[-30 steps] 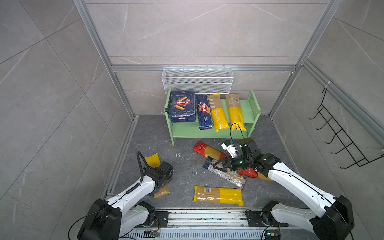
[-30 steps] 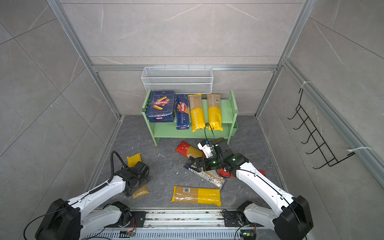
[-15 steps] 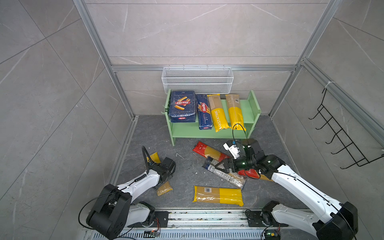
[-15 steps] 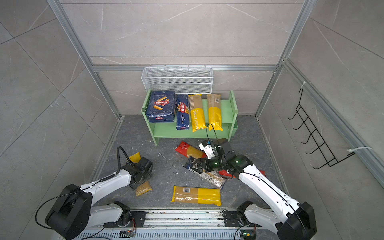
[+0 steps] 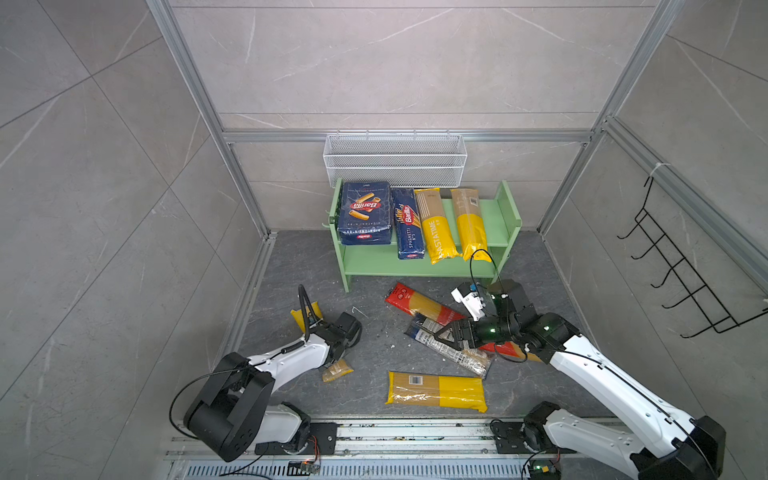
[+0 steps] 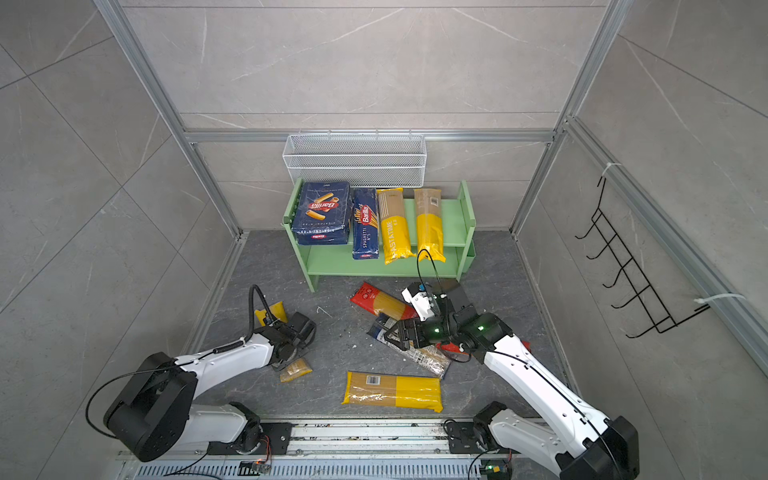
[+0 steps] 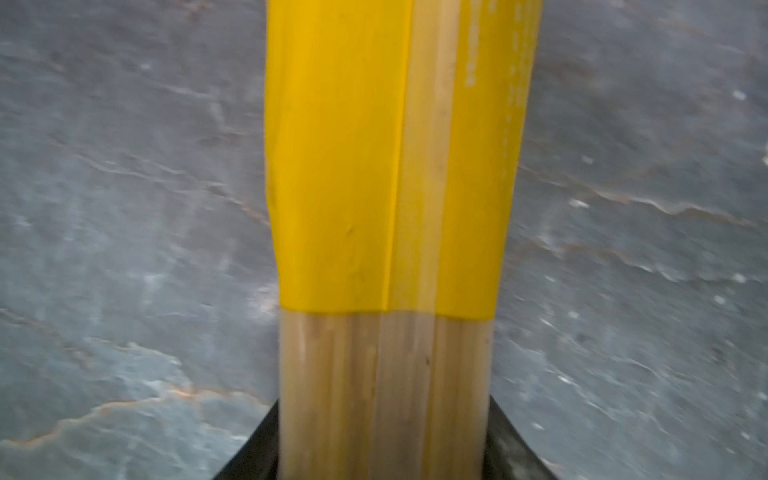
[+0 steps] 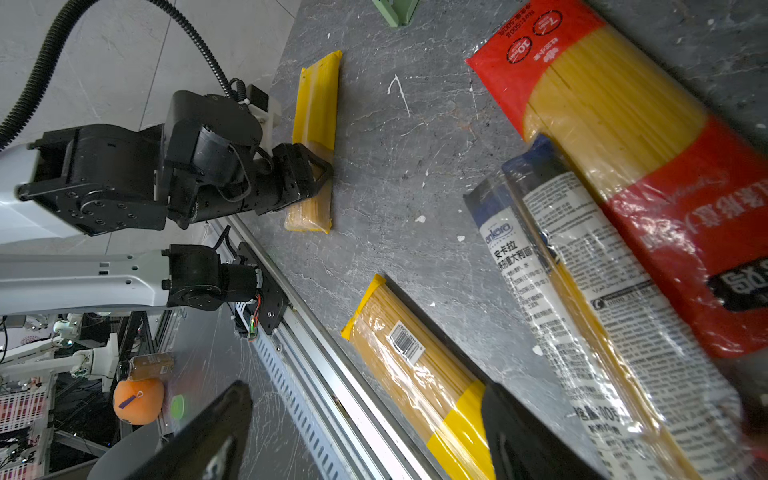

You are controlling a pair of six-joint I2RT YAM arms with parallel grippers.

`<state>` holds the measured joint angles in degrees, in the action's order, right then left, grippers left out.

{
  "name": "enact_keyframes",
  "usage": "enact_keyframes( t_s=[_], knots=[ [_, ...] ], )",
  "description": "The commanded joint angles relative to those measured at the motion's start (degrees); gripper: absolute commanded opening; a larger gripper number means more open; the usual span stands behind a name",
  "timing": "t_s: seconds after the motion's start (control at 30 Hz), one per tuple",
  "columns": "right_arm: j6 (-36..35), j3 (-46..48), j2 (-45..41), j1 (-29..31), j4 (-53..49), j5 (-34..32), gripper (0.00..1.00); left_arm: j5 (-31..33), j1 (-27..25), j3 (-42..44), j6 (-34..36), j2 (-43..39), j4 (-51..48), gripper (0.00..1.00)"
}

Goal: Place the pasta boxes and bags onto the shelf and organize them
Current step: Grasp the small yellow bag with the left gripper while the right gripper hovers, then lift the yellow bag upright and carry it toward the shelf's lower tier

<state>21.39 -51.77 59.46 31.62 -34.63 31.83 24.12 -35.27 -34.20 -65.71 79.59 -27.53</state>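
The slim yellow-and-clear plastic spaghetti packet (image 7: 390, 166) lies flat on the grey floor (image 7: 124, 208), pinched across its clear half by the left claw (image 8: 316, 178), probably near the middle so it lifts level toward the pale green two-tier shelf (image 5: 395, 266) well ahead of that claw. The right claw (image 5: 442, 336) hangs spread, empty, well above a clear black-and-white printed packet (image 5: 461, 357). Left wrist view shows jaws flush on both packet sides; both top views hide that under the wrist, showing only the packet's ends.
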Motion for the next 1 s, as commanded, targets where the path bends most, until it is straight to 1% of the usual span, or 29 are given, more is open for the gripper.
enact_keyframes(
  t_s=[0.0, 0.13, 0.3, 0.37, 0.5, 0.57, 0.67, 0.77, 0.97],
  knots=[
    [-1.17, -1.24, -1.43, 0.38, -2.49, -1.43, 0.89, -8.62, -5.90, -1.15, -2.51, 5.38, 2.73, 0.44],
    [-0.95, -1.14, -2.06, 0.38, -3.19, -1.78, 0.89, -7.78, -11.27, -5.42, -4.11, 9.43, 1.79, 0.41],
    [-1.00, -1.66, -3.24, 0.38, -4.43, -2.37, 0.89, -5.87, -15.74, -7.42, -5.32, 10.10, -0.19, 0.29],
    [-1.17, -1.94, -3.64, 0.38, -4.82, -2.63, 0.89, -4.32, -17.35, -7.90, -5.26, 9.43, -1.71, 0.24],
    [-1.26, -2.54, -3.74, 0.41, -5.30, -2.97, 0.89, 0.44, -21.05, -6.58, -3.93, 5.68, -1.75, 0.16],
    [-1.26, -2.63, -3.74, 0.38, -5.27, -2.94, 0.89, 2.57, -22.21, -5.13, -3.67, 3.48, -1.44, 0.09],
    [-1.22, -2.63, -3.65, 0.42, -5.10, -2.86, 0.89, 5.48, -23.15, -2.28, -3.44, -0.06, -0.72, 0.03],
    [-1.09, -2.63, -3.39, 0.38, -5.01, -2.66, 0.89, 7.81, -23.86, -0.06, -2.63, -2.92, -0.34, 0.00],
    [-0.91, -3.37, -3.06, 0.38, -4.82, -2.56, 0.89, 11.32, -25.37, 1.22, 0.40, -7.22, -0.37, 0.00]
  ],
)
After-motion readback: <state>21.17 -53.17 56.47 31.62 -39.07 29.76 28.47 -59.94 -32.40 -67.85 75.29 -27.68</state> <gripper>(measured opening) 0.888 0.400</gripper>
